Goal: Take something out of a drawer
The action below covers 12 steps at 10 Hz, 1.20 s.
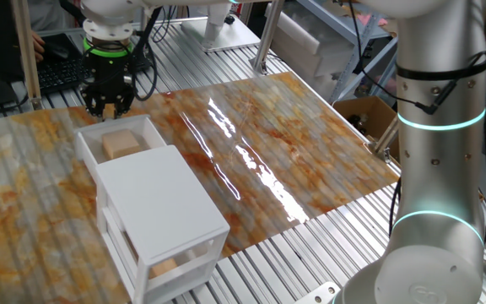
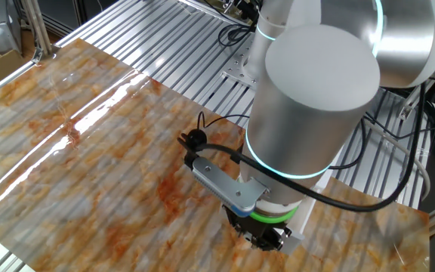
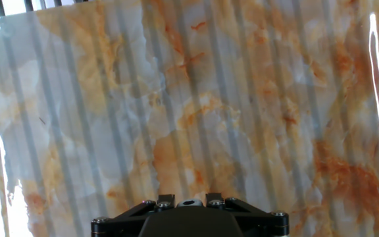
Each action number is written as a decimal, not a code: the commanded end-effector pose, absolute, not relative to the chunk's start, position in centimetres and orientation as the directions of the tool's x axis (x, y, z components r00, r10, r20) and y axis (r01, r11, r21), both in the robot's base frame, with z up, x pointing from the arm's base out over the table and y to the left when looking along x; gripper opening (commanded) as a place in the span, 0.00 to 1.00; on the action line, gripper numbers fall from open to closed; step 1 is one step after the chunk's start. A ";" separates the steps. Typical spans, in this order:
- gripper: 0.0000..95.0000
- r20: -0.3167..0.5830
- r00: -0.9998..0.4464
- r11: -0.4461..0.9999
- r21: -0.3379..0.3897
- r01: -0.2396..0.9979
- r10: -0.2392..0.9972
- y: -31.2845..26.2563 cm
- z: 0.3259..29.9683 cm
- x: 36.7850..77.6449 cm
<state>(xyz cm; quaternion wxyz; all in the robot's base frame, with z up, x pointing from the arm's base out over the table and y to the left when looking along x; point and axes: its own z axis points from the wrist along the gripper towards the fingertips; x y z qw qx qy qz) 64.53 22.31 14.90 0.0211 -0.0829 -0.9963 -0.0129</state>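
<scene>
The white drawer point(image 1: 88, 140) is pulled out of the top of the small white cabinet point(image 1: 163, 198). The tan wooden block point(image 1: 123, 143) lies inside it. My gripper point(image 1: 109, 108) hangs just beyond the drawer's far end, above the tabletop, holding nothing. Its fingers stand a little apart. In the other fixed view the gripper point(image 2: 266, 239) is low at the bottom edge, and my own arm hides the drawer and block. The hand view shows only the finger bases point(image 3: 166, 199) over the marble-patterned surface; drawer and block are out of view there.
A tan lump point(image 1: 165, 267) shows blurred in the cabinet's lower drawer. The marble-patterned mat point(image 1: 277, 143) covers the slatted metal table. A cardboard box point(image 1: 363, 114) sits past its right edge. A keyboard point(image 1: 57, 74) and clutter lie behind the arm.
</scene>
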 end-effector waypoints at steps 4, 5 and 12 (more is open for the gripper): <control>0.00 0.048 -0.985 0.986 0.022 0.165 0.164 22.3 15.0 65.2; 0.00 0.048 -0.985 0.986 0.022 0.166 0.165 22.3 15.0 65.2; 0.60 0.047 -0.977 0.977 0.019 0.211 0.210 22.4 14.9 65.3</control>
